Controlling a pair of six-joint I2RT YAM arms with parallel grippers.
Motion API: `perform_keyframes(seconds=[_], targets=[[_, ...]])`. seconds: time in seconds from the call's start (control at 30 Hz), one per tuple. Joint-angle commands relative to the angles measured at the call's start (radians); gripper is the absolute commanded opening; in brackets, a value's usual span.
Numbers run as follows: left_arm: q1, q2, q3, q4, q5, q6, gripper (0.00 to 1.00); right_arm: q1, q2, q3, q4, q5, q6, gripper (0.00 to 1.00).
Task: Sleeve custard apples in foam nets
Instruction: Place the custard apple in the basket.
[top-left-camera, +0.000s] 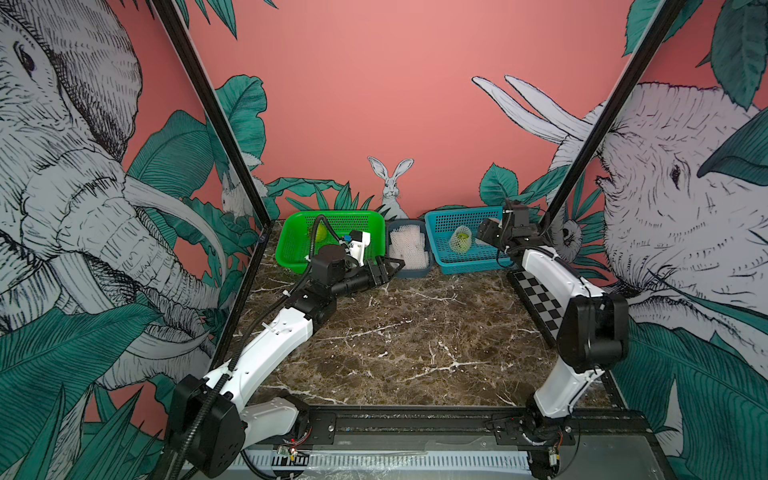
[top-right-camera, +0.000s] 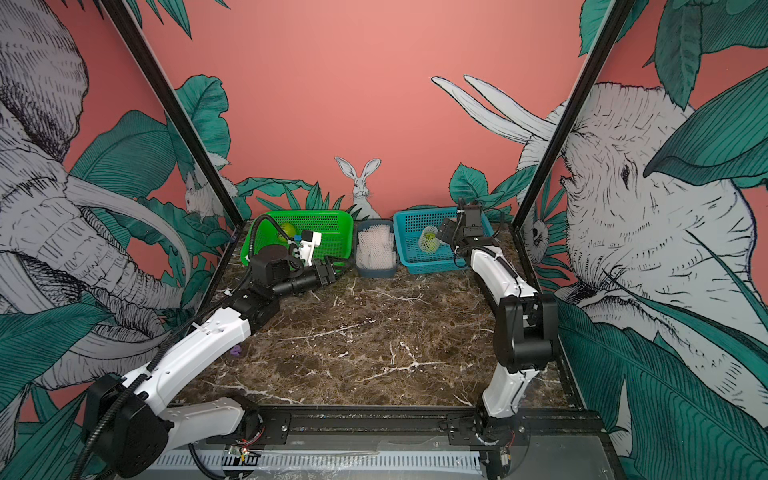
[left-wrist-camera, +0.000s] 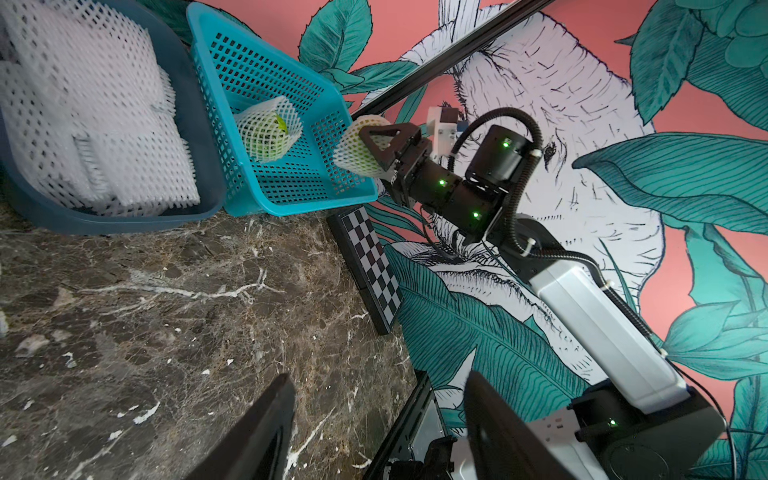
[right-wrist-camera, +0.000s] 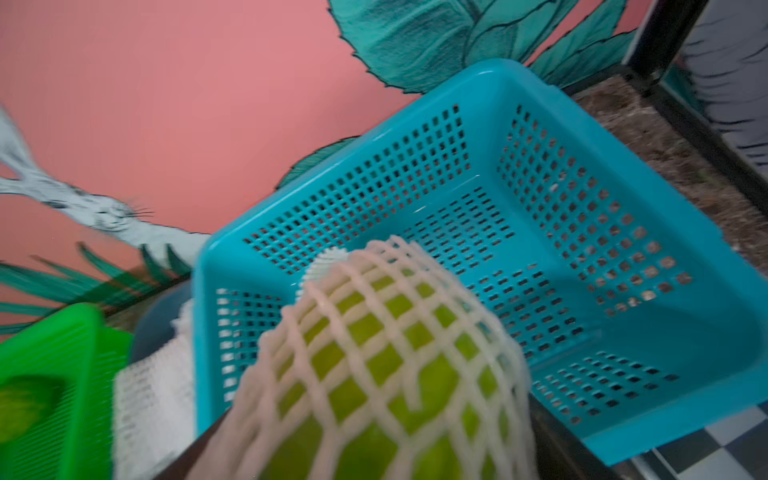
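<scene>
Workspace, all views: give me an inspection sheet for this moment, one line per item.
Surface: brown marble tabletop, middle bare.
Job's things: bare custard apple in green basket; sleeved custard apple in blue basket; foam nets stacked in grey tub.
Clutter: checkerboard panel at table edge; small purple object beside left arm.
Grippers: left gripper open, empty; right gripper shut on second sleeved custard apple at the blue basket.
Cables: black corrugated conduit along left arm, looping over green basket.
Surroundings: pink jungle mural; black frame posts.
</scene>
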Motion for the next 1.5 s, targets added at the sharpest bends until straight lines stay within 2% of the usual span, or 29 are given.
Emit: perform_keyframes(seconds=[0.0,0.3,0.67,0.83,1.13,1.47], targets=[[0.0,0.003,-0.024,0.041,-0.016,-0.019,0.67,-0.02,0.064,0.093,-0.032,0.143,-0.079,0.84],[0.002,0.021,-0.044,0.043,-0.027,-0.033,0.66,-0.054,0.284,0.284,-0.13,0.187,-0.096,0.84],[0.001,0.04,-0.047,0.033,-0.033,-0.035,0.66,-0.064,0.465,0.45,-0.257,0.141,-0.105,0.84],[0.001,0.045,-0.053,0.034,-0.044,-0.039,0.66,-0.062,0.502,0.486,-0.288,0.14,-0.114,0.84],[0.001,0.038,-0.068,0.034,-0.062,-0.047,0.66,-0.062,0.606,0.655,-0.445,0.128,-0.143,0.86],[0.001,0.024,-0.076,0.025,-0.069,-0.047,0.66,-0.062,0.616,0.702,-0.507,0.129,-0.138,0.96]])
